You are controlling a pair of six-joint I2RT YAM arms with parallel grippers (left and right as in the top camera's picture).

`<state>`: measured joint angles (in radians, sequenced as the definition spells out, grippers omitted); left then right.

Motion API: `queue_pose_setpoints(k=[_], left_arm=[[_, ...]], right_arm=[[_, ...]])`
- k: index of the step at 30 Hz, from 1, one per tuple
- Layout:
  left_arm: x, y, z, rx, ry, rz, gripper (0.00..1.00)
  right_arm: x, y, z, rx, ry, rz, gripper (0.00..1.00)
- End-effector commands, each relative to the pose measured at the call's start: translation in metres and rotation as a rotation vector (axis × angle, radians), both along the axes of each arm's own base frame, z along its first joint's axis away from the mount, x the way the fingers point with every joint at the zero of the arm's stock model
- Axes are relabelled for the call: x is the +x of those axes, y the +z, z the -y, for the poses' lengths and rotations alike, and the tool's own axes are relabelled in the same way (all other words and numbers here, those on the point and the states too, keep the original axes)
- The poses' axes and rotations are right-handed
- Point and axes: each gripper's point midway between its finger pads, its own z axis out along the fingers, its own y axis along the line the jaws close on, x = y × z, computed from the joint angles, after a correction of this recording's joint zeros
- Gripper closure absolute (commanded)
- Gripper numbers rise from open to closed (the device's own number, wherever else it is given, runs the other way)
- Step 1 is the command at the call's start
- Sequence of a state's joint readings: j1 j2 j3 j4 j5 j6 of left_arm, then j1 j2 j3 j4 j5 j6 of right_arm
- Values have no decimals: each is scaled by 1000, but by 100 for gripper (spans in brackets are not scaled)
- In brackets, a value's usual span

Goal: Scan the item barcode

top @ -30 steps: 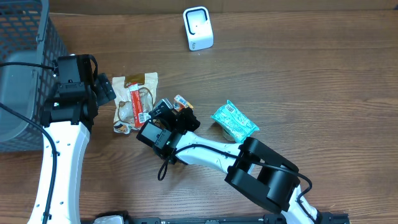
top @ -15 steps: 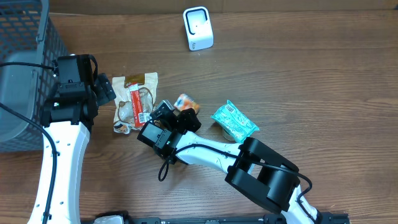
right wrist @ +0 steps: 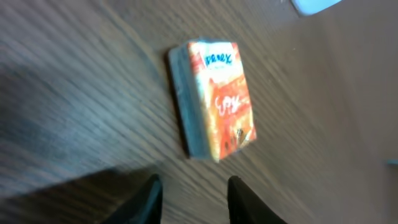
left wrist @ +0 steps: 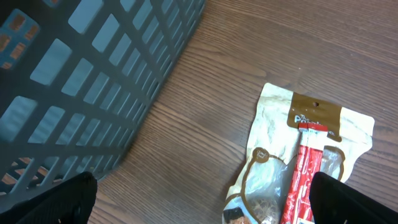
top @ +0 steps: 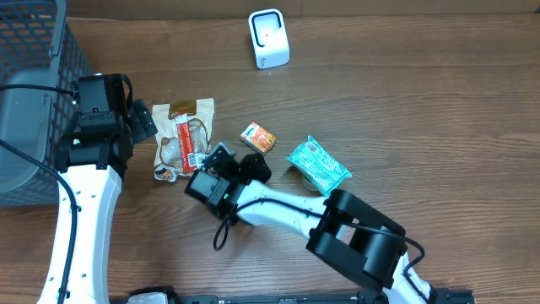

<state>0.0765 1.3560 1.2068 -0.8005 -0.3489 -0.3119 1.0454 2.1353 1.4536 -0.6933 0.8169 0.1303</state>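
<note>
The small orange box (top: 258, 137) lies flat on the surface (top: 422, 101), just beyond the right hand (top: 239, 159). Its long side runs roughly away from the fingers. That hand is parted and empty. The left hand (top: 141, 121), wide open, is farther off.

Small orange packet (top: 258, 137), flat, label up; white scanner (top: 269, 38) well apart

Overhead faces straight down; nearer, left wrist shares pouch (top: 183, 139), right wrist packet (top: 258, 137).
</note>
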Motion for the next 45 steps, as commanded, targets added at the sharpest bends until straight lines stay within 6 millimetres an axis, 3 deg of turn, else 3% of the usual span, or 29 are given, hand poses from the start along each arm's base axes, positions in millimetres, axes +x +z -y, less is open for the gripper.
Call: queue_pose_setpoints(k=[1,5,8,17,29,39,45], left_arm=[[2,4,-2,15,8,6,0],[2,4,-2,15,8,6,0],[2,4,-2,15,8,6,0],[2,4,-2,15,8,6,0],[2,4,-2,15,8,6,0],[2,4,-2,15,8,6,0],[2,4,-2,15,8,6,0]], right_arm=[[25,56,-19,345,-29,-96,74],[27,49,-26,553,-6,-319,87],[31,36,-18,630,-90,-387,96],[31,-15,-11,598,-148,-442,96],[49,-8,-13,627,-147,-373,96],[68,-7,3,670,-218,-344,96],[60,-9,-2,699,-216,-396,96]])
